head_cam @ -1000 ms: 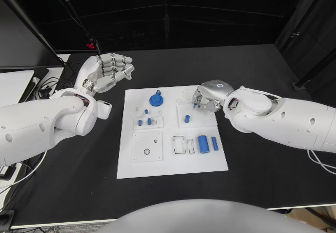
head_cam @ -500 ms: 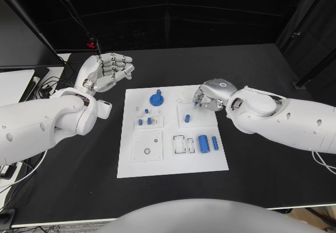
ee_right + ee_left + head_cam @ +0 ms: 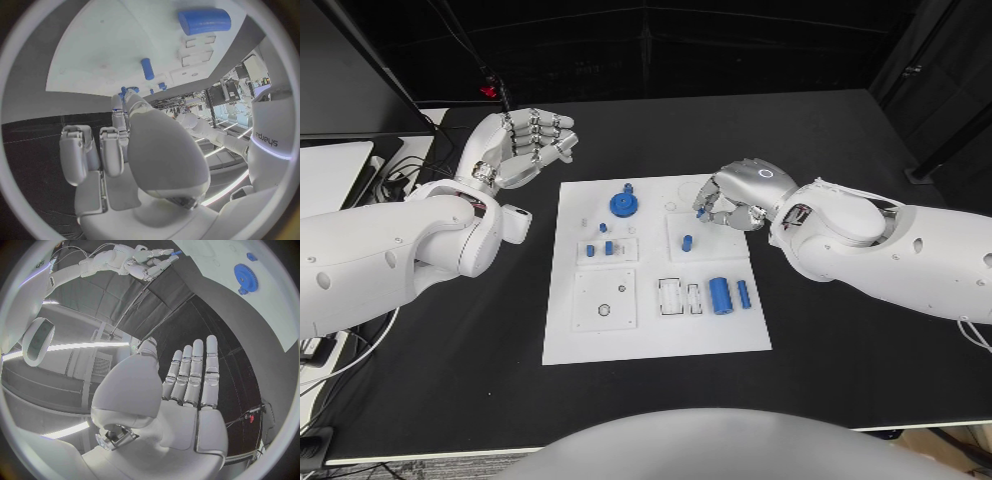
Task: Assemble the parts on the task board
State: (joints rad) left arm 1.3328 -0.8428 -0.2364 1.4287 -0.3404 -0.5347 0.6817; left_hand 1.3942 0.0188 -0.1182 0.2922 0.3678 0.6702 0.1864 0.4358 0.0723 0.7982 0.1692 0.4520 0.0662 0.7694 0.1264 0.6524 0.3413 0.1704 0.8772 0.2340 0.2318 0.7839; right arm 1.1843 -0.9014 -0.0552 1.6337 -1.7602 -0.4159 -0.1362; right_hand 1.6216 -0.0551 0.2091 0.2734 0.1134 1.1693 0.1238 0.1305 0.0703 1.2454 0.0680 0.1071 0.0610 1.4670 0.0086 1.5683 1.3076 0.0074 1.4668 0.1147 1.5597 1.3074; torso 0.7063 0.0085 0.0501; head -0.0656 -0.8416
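Note:
The white task board lies mid-table. On it are a blue gear, small blue pieces, a blue peg and a thick blue cylinder beside a thinner one. My right hand hovers over the board's far right corner with fingers curled, pinching a small blue part; that part also appears at its fingertips. The peg and cylinder lie nearer to me than the hand. My left hand is raised left of the board, fingers straight and apart, holding nothing.
An empty white insert plate and a slotted holder sit on the board's near half. A pale tray and cables lie off the table's left edge. Black table surface surrounds the board.
My right hand and forearm have shifted slightly right and away from me over the board's far corner, still pinching the small blue part. The left hand has stayed put.

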